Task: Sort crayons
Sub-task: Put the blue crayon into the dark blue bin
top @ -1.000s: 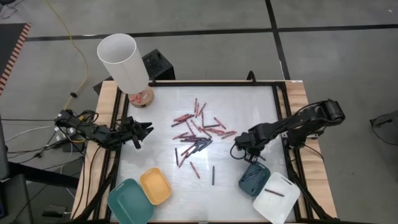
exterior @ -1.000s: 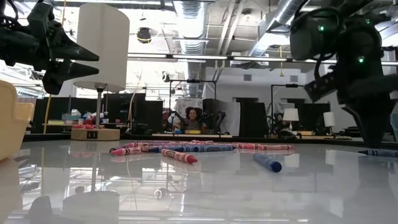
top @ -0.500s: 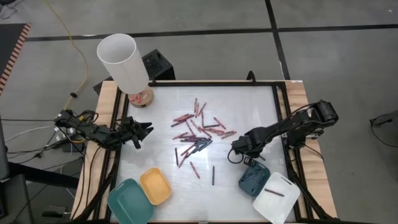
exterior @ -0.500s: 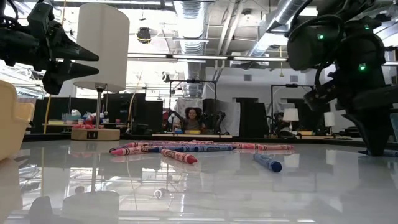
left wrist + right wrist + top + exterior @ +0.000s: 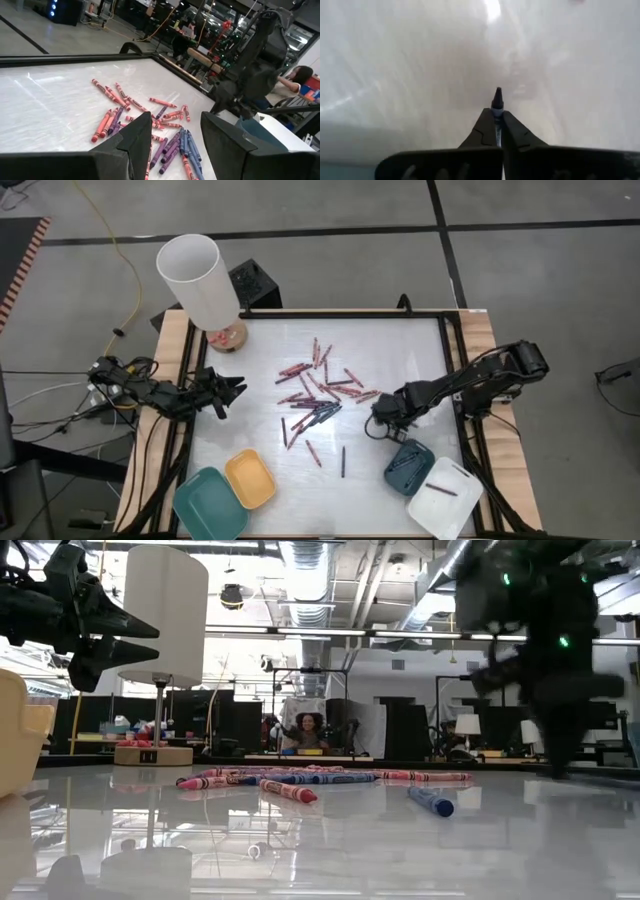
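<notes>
Several crayons (image 5: 318,395) lie loose in the middle of the white table, red, pink, purple and blue (image 5: 165,135). My right gripper (image 5: 377,425) stands to the right of this pile, pointing down, shut on a dark blue crayon (image 5: 497,100). My left gripper (image 5: 238,388) waits at the table's left edge, held level and open (image 5: 175,135), with nothing between its fingers. My right gripper pinches the dark blue crayon between its two fingertips. The fingers come from above, and the crayon lies along them. Its pointed end (image 5: 497,94) sticks out past the fingertips toward the table. Whether that point touches the table, I cannot tell.
A dark-blue tray (image 5: 408,465) with several crayons and a white tray (image 5: 445,498) with one stand at the near right. A teal tray (image 5: 208,502) and a yellow tray (image 5: 250,478) stand at the near left. A white lamp (image 5: 198,280) stands at the far left corner.
My right gripper has shut on the dark blue crayon that lay on the table below it at the right. That crayon no longer lies on the table in the low view. The gripper has tipped a little.
</notes>
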{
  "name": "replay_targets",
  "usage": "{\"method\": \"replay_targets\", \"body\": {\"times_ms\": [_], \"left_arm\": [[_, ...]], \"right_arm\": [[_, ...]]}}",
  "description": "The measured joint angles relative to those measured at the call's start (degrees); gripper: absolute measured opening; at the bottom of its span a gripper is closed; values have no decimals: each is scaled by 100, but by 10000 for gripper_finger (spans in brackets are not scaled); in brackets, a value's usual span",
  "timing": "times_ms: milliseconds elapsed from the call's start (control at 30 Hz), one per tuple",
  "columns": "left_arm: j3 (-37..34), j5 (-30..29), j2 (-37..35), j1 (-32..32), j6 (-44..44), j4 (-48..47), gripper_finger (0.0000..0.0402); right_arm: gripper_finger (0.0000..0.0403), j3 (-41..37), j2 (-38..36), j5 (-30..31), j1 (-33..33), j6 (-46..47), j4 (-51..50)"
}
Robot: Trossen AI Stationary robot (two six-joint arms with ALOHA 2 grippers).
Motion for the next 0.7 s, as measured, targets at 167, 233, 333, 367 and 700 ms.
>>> {"method": "replay_targets", "body": {"times_ms": [167,233,333,367,700], "left_arm": [[0,-29,0,1,-8,-2,160],[0,-31,0,-1,-31,-2,160],[0,-33,0,0,-46,-2,160],[0,-35,0,1,-49,-2,160],[0,-35,0,-1,-111,-2,160]], "right_arm": [[3,70,-394,144,7,3,43],[3,118,-569,182,26,4,63],[3,138,-733,183,81,3,100],[3,164,-795,199,109,4,152],[3,536,-1138,287,773,-827,659]]}}
